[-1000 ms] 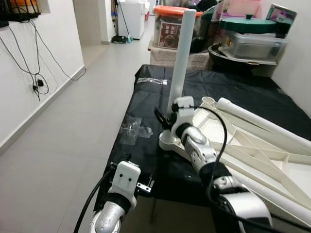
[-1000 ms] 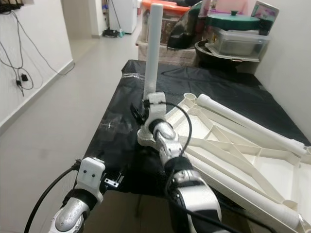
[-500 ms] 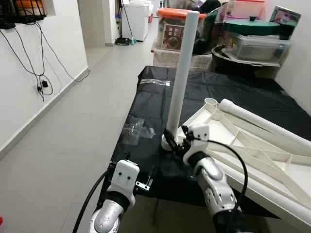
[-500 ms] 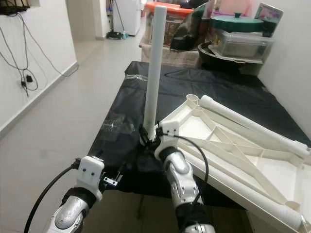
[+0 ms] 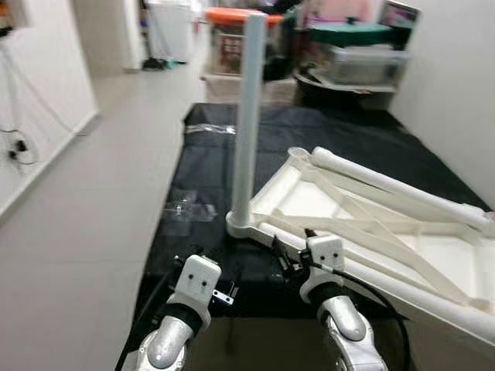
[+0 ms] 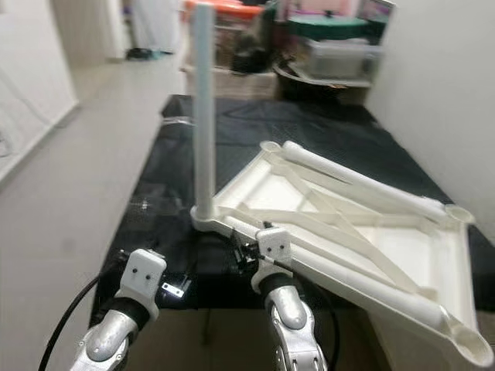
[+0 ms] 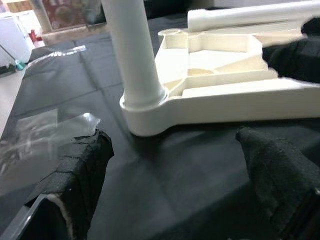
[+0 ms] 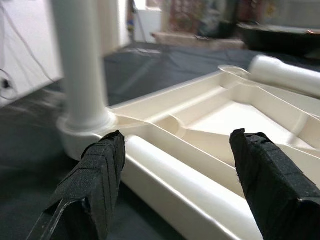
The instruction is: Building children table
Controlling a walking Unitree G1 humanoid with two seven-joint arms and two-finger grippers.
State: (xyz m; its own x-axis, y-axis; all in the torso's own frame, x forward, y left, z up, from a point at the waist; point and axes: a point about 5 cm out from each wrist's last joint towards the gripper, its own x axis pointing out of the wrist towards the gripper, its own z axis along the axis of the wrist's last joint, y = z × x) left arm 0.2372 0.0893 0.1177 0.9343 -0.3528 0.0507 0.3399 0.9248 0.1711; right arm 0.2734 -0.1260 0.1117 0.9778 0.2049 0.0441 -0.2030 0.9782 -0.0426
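Black cloth covered the worktop (image 5: 209, 154), where the white children's table top (image 5: 402, 247) lay upside down with one leg (image 5: 249, 116) standing upright in its near corner socket. Two loose legs (image 6: 348, 182) lay across it. The right tool (image 8: 175, 185) hung spread wide just before the near rim; the left tool (image 7: 175, 190), likewise spread, hovered near that corner.

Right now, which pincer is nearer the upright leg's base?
The right pincer. It sits open just in front of the base of the upright white table leg, over the tabletop's edge. The left pincer hangs lower and further back, open.
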